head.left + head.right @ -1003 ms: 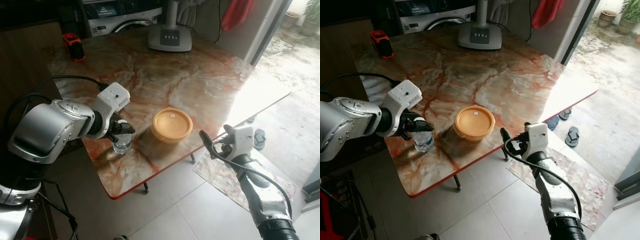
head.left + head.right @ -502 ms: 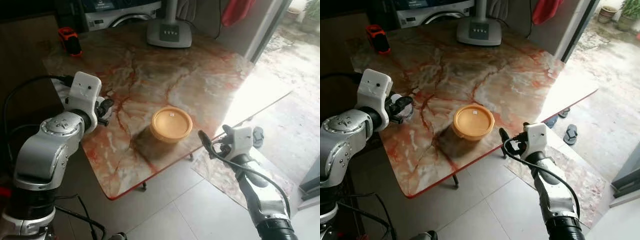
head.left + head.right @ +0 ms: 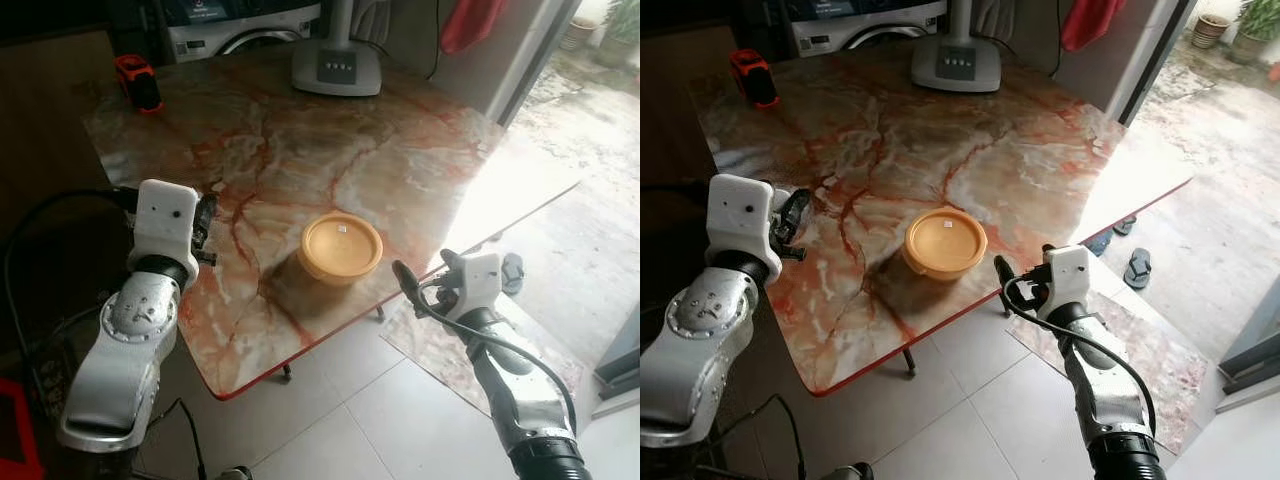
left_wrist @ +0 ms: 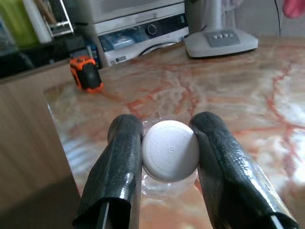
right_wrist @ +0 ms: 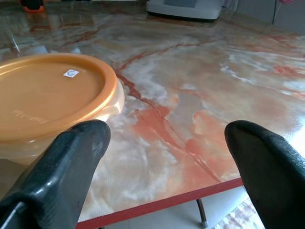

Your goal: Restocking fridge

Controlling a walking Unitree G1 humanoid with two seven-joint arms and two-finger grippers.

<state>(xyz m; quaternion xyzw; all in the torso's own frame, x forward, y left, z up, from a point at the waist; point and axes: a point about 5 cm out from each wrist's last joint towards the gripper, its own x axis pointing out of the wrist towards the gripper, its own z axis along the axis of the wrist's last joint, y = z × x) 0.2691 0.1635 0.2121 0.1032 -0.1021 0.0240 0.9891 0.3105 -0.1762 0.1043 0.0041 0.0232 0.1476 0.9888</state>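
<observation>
Left eye view: you have the marbled tabletop (image 3: 380,150) ahead, with an orange lidded container (image 3: 341,247) near its front edge. A white fan base (image 3: 336,68) stands at the far edge and an orange-and-black tape measure (image 3: 138,82) at the far left corner. Behind the fan base you can make out a washing machine (image 3: 240,22), and a red cloth (image 3: 468,22) hangs further right.

Right eye view: your left tool (image 3: 790,220) sits at the tabletop's left edge, arm bent up under it. Your right tool (image 3: 1002,276) hangs just off the front edge, near the container but apart from it. Sandals (image 3: 1135,268) lie on the floor beyond the tabletop's right side.

Left wrist view: your left tool is clamped on a clear bottle (image 4: 170,150) with a white cap, one finger pressed on each side of the cap. The bottle is held above the tabletop; tape measure and fan base lie beyond it.

Right wrist view: your right tool's fingers (image 5: 71,157) stand wide apart, holding nothing. The container lies just ahead on one side, nothing between it and the tool.

Change: a second ago your left tool gripped the bottle standing on the tabletop near the container; now it has drawn back to the left edge, bottle lifted with it. Your right tool and the container have stayed put.
</observation>
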